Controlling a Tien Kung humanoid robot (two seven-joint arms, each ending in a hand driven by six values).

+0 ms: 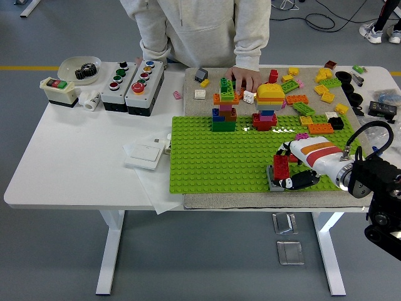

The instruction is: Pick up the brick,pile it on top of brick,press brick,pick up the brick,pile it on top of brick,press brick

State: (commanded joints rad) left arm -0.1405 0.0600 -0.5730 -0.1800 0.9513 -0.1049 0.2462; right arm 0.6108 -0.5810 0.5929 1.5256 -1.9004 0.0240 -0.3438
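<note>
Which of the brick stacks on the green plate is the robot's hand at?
The low red brick stack at the green baseplate's near right edge; the right hand is around it. The two taller stacks stand at the far edge.

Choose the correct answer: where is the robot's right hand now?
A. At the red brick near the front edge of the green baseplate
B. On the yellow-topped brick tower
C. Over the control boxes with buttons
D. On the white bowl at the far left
A. The right hand is at the red brick, at the near right part of the green baseplate.
</note>
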